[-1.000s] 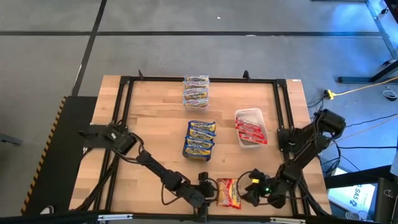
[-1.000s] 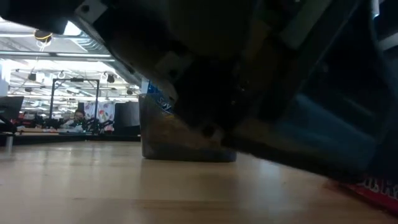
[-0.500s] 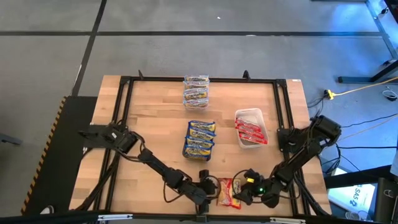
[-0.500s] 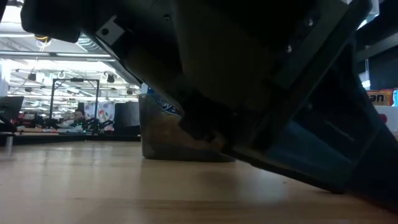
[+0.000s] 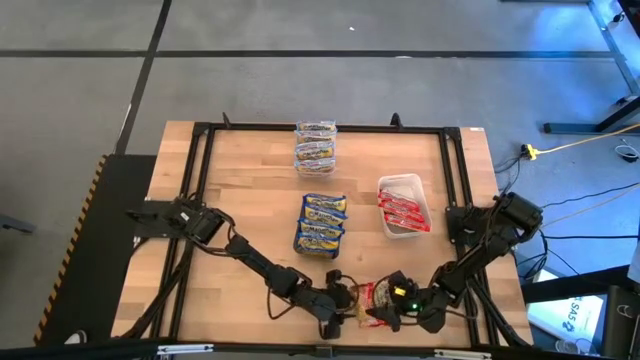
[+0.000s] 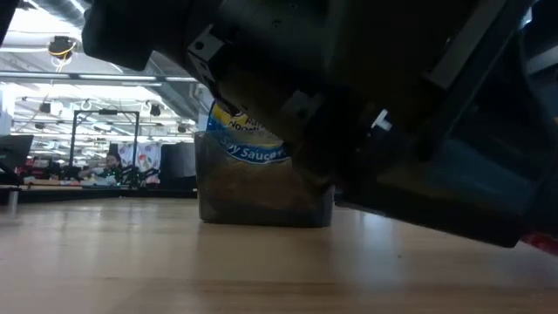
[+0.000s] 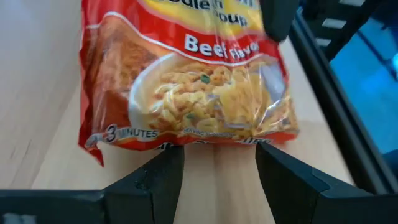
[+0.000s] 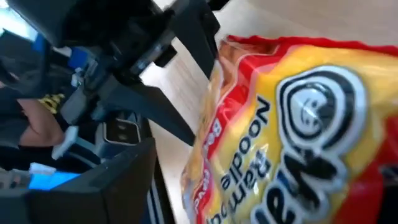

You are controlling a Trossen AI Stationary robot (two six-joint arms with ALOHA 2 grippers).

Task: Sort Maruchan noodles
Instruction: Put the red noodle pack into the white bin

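Observation:
One red Beef Maruchan noodle packet (image 5: 366, 297) is tilted up off the wood by the table's near edge, between my two grippers. In the left wrist view the packet (image 7: 186, 81) fills the upper middle of the picture. My left gripper (image 5: 345, 303) (image 7: 219, 155) is open, low and level, at the packet's left short edge. My right gripper (image 5: 388, 306) is over the packet's right end, and a dark part of it (image 7: 278, 18) shows there. In the right wrist view the packet (image 8: 280, 137) is very close, with the left gripper beyond it. My left gripper comes level from the table's left, its open fingertips (image 7: 163, 167) right at the packet's short sealed edge (image 7: 214, 144). I cannot tell whether they touch it. The packet is tilted up off the table.
A stack of blue-banded packets (image 5: 322, 225) sits mid-table and shows in the low view (image 6: 261, 187). A stack of yellow-brown packets (image 5: 315, 146) is near the far edge. A clear tub (image 5: 391, 185) holds red packets at the right. The black frame rail (image 5: 205, 200) borders the work area.
My left gripper has moved toward the table's right, along the near edge, up to the red packet's left end. My right gripper has moved toward the table's left, from beside the packet to over its right end.

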